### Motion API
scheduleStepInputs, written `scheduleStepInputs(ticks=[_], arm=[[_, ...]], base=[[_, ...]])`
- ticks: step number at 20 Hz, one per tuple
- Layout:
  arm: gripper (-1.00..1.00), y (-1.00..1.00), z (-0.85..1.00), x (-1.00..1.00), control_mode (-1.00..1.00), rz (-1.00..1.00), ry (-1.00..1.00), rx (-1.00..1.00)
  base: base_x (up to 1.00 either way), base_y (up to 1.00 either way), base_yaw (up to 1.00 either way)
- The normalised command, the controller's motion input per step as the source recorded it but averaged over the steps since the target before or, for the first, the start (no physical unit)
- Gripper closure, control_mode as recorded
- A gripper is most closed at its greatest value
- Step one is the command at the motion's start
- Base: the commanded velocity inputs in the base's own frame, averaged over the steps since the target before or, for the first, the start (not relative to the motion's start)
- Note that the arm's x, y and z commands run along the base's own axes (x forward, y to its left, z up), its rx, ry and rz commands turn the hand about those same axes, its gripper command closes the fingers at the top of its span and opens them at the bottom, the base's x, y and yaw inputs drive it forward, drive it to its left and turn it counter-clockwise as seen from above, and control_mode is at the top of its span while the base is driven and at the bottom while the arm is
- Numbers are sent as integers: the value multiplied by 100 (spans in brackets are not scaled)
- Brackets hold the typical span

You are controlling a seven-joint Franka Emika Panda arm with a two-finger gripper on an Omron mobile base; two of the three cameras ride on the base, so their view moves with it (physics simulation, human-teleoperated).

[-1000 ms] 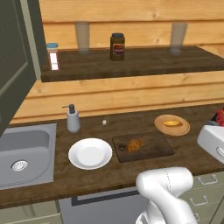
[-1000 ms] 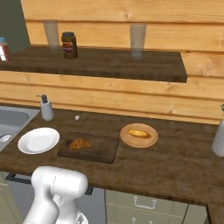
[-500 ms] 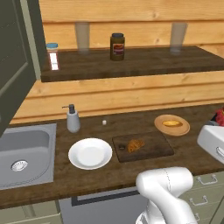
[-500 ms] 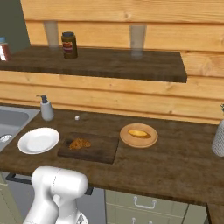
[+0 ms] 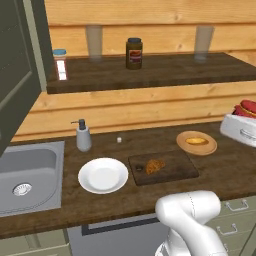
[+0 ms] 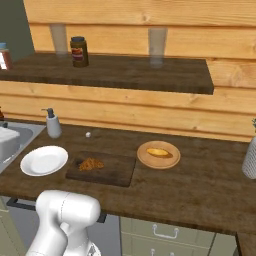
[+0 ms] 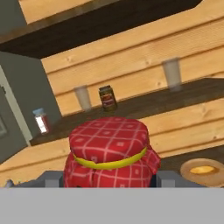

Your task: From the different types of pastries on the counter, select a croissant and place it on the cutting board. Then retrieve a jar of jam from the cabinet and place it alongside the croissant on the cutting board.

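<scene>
Claw (image 7: pixel 108 183): in the hand view a finger tip stands at each flank of the jar of jam (image 7: pixel 109 151), pinching it low on the body. The jar sits directly ahead of the claw, centred between the tips, its red checked cloth cover and yellow band uppermost.

Handling judgement: the jar looks rigid, squat and probably of moderate weight for its size; likely glass, so breakable if dropped, with smooth walls that could slip. The cloth cover is soft and would give no firm purchase. The proper hold is on the hard body below the yellow band, across its width, which appears to be where the tips are.

Croissant (image 5: pixel 155 166): lying on the cutting board (image 5: pixel 180 170), toward its left part, so the first half of the task appears done. It is light, soft and crushable; the jar should be set on the bare right part of the board, apart from it.

Beyond the claw: a wooden plank shelf (image 7: pixel 188 94) carrying a taller brown jar (image 7: pixel 107 97). Lower right of the claw, the yellow-orange pastry (image 7: pixel 203 169) on its tan plate.
</scene>
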Motion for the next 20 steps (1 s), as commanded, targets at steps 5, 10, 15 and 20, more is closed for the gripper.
scheduleStepInputs(ticks=[5, 10, 15, 20], arm=[[100, 0, -78, 83, -100, 12, 0, -1], [100, 0, -90, 69, -100, 15, -3, -3], [100, 0, -47, 39, -100, 21, -13, -4], [100, 0, -44, 8, -100, 23, -13, -2]], base=[[0, 0, 0], [0, 0, 0], [0, 0, 0], [0, 0, 0]])
